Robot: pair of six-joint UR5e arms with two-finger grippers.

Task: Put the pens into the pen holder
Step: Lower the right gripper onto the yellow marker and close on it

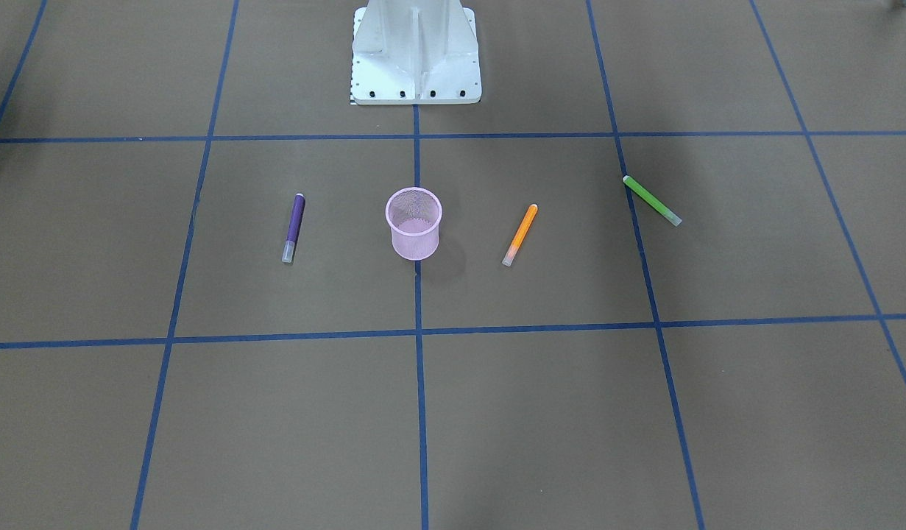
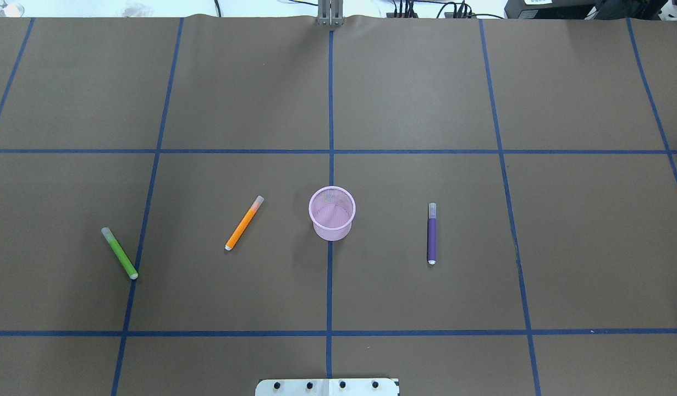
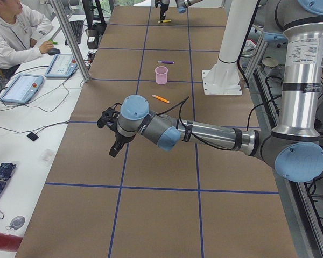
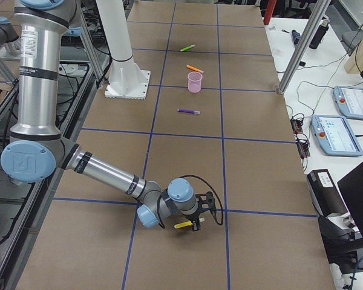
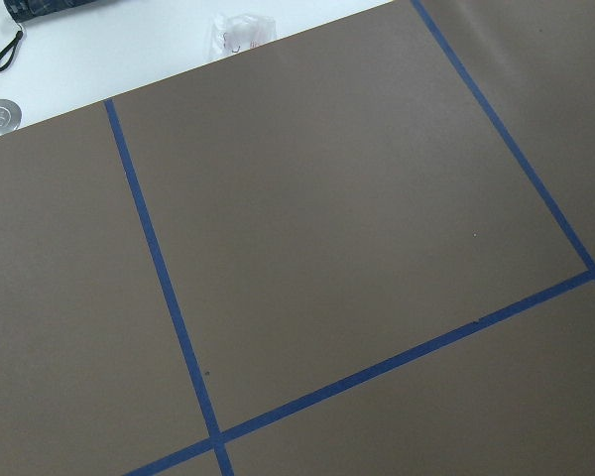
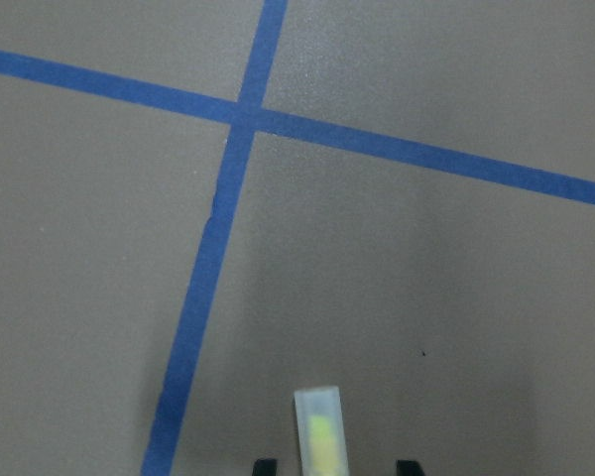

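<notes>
The pink mesh pen holder [image 2: 331,213] stands upright at the table's middle; it also shows in the front view [image 1: 413,223]. The orange pen [image 2: 244,223] and the green pen [image 2: 119,253] lie to its left, the purple pen [image 2: 431,234] to its right. The yellow pen [image 4: 183,225] lies far off toward the table's right end. My right gripper [image 4: 196,223] is low over it. In the right wrist view the pen's whitish cap [image 6: 320,431] sits between the fingertips [image 6: 265,464] with gaps on both sides, so the gripper is open. My left gripper [image 3: 109,133] hangs over bare table at the left end; it is open.
The robot's white base [image 1: 416,59] stands in front of the holder. An operator [image 3: 13,32], tablets [image 3: 21,86] and a metal post [image 3: 70,37] are along the far table edge. An umbrella [image 5: 69,8] and small items lie beyond the paper's edge near the left arm.
</notes>
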